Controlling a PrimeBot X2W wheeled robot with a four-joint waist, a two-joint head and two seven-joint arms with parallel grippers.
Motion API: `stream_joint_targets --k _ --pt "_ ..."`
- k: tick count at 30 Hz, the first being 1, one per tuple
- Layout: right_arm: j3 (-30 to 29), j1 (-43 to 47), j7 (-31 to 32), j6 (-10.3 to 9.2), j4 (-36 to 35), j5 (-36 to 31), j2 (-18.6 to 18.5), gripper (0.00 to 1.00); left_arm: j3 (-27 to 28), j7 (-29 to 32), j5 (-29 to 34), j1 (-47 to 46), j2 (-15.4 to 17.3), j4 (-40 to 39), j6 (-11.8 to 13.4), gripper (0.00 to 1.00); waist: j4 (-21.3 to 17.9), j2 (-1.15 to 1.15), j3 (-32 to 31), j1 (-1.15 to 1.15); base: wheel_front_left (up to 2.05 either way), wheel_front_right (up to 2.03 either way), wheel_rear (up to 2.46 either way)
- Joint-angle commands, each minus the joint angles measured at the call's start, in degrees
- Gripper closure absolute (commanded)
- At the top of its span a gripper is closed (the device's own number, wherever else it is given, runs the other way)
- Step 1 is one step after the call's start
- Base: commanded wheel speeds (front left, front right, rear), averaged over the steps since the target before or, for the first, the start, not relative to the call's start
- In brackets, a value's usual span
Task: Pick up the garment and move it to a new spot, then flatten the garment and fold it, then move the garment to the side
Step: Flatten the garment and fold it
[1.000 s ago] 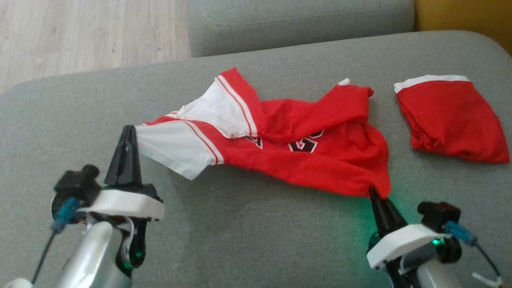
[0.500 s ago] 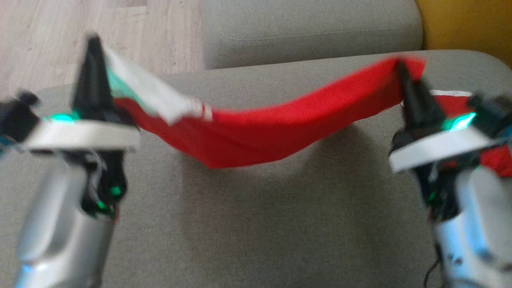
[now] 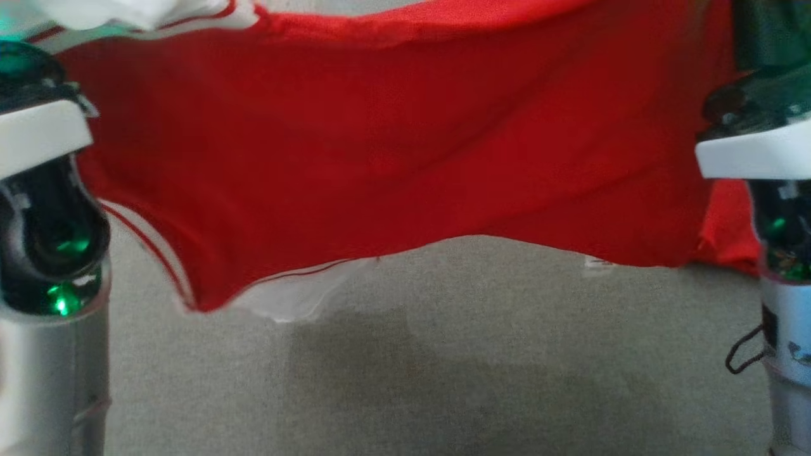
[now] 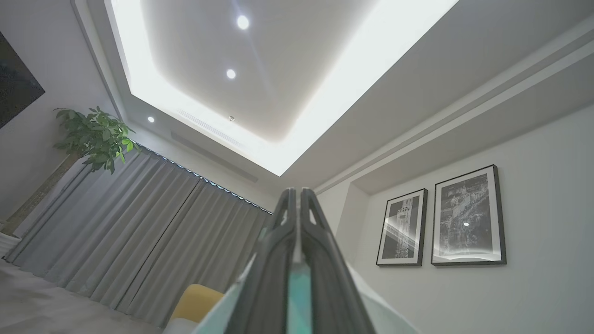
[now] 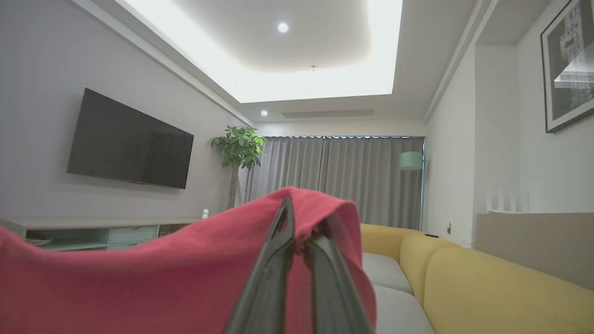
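Observation:
The red jersey (image 3: pixel 393 139) with white, red-striped trim (image 3: pixel 298 297) hangs spread wide in the air in the head view, its lower edge above the grey cushion (image 3: pixel 405 380). Both arms hold it up by its top corners; their white wrist housings stand at the left (image 3: pixel 38 133) and right (image 3: pixel 754 149) edges. In the left wrist view, my left gripper (image 4: pixel 296 195) is shut on a thin pale edge of cloth (image 4: pixel 299 287). My right gripper (image 5: pixel 301 222) is shut on a red fold of the jersey (image 5: pixel 139 278). The jersey's printed front is hidden.
A strip of red cloth (image 3: pixel 728 234) shows by the right arm; I cannot tell whether it is part of the jersey. A yellow sofa (image 5: pixel 487 287) lies beyond the right gripper. Bare grey cushion spreads below the hanging jersey.
Both grippers have risen with the jersey, from the cushion up into the air. It now hangs stretched right before the head camera.

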Motion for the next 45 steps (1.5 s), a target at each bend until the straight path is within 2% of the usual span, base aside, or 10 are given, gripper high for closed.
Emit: stream_joint_targets --k 1,6,10,18,22,23,28,32,38,45 --pt "0.15 -0.52 1.04 0.11 -3.02 0.26 0.40 1.00 2.33 1.00 0.19 -1.55 2.33 -2.47 0.67 1.00 0.14 0.00 1.04 0.00 0.00 0.00 0.00" --pt "-0.06 -1.46 3.59 0.11 -5.42 -1.79 -1.13 1.00 1.74 3.96 0.22 -3.82 4.06 -0.51 0.85 1.00 0.93 0.00 5.06 0.00 0.00 0.00 0.00" --pt "1.46 -6.50 3.57 0.11 -0.02 -2.01 -2.66 1.00 0.87 5.60 0.74 -9.87 6.03 8.55 -0.95 1.00 1.00 0.00 10.51 0.00 0.00 0.00 0.00" --pt "7.35 -31.67 -2.48 0.11 26.09 -0.44 -4.32 1.00 -4.30 3.74 8.14 -35.79 10.43 37.20 -8.66 1.00 0.68 0.00 23.97 0.00 0.00 0.00 0.00" --pt "7.32 -44.64 -10.93 0.11 38.31 -2.85 -3.28 1.00 -4.71 -1.94 11.07 -48.85 10.20 48.61 -10.43 1.00 1.52 0.00 28.19 0.00 0.00 0.00 0.00" --pt "7.32 -44.64 -10.93 0.11 38.31 -2.85 -3.28 1.00 -4.71 -1.94 11.07 -48.85 10.20 48.61 -10.43 1.00 1.52 0.00 28.19 0.00 0.00 0.00 0.00" --pt "4.20 -52.59 -22.42 0.11 50.73 -6.71 -1.65 1.00 -4.59 -8.89 12.20 -57.67 8.09 58.20 -13.20 1.00 2.97 0.00 29.24 0.00 0.00 0.00 0.00" --pt "4.23 -51.99 -24.66 0.11 56.79 -6.44 -0.50 1.00 -6.47 -10.18 13.17 -56.55 6.20 61.98 -16.38 1.00 3.92 0.00 28.61 0.00 0.00 0.00 0.00" --pt "11.23 -44.94 -24.78 0.11 62.96 -2.78 -1.84 1.00 -8.77 -10.43 12.25 -46.33 3.78 63.88 -18.13 1.00 4.74 0.00 26.28 0.00 0.00 0.00 0.00" --pt "21.47 -33.58 -16.70 0.11 67.95 5.62 -5.26 1.00 -15.63 -9.86 8.52 -28.31 4.03 62.27 -18.37 1.00 5.57 0.00 21.56 0.00 0.00 0.00 0.00"
